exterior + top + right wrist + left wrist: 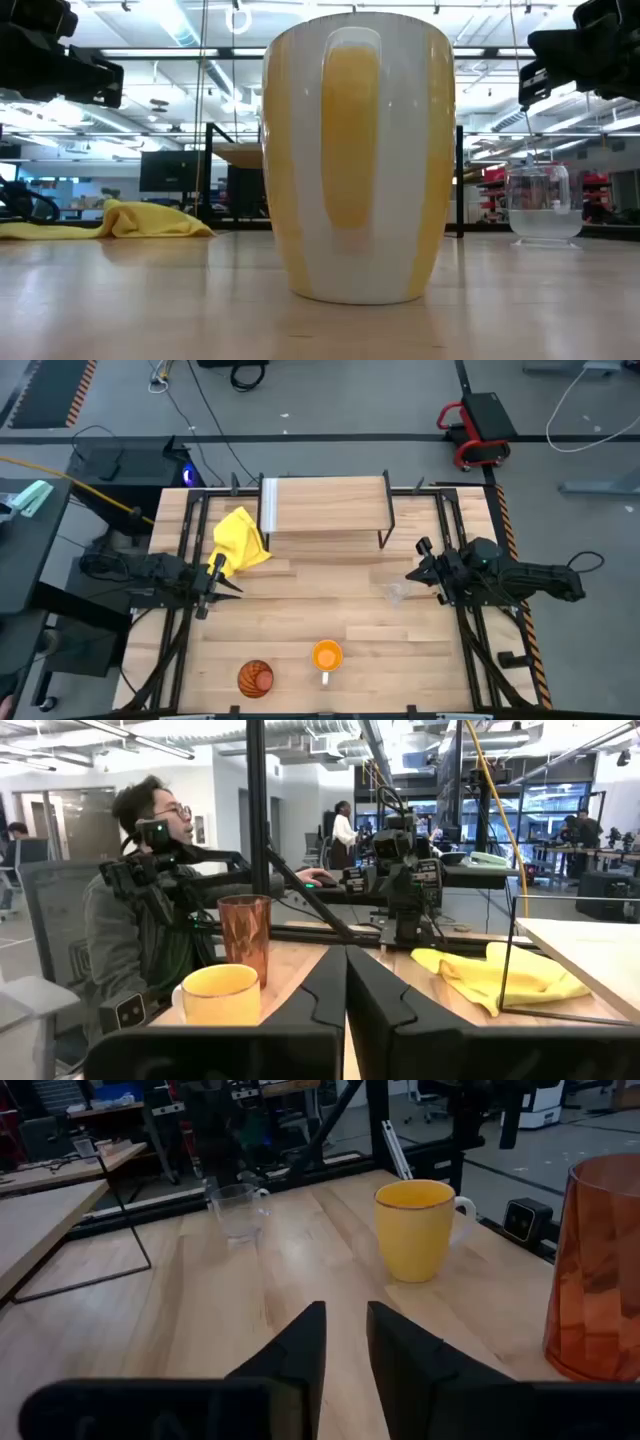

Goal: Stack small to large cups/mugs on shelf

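Take the low light-wood shelf on thin black legs (pixel 325 510) as your landmark; it stands at the far middle of the pale wooden desk (pixel 300 610). Your left end effector (pixel 222 582) waits off the shelf's left front corner, its fingers a narrow gap apart. Your right end effector (pixel 418 568) waits off the shelf's right front corner, its fingers closed together.

The small clear see-through cup (pixel 397 593) stands just in front of the shelf's right leg, near the right end effector. The orange mug with the white handle (pixel 326 656) sits well in front of the shelf, near the desk's front edge. The brown-orange ribbed tumbler (pixel 256 678) stands left of the mug.

A crumpled yellow cloth (pixel 240 542) lies against the shelf's left end. In the right wrist view, a seated person (pixel 140 910) is beyond the desk.
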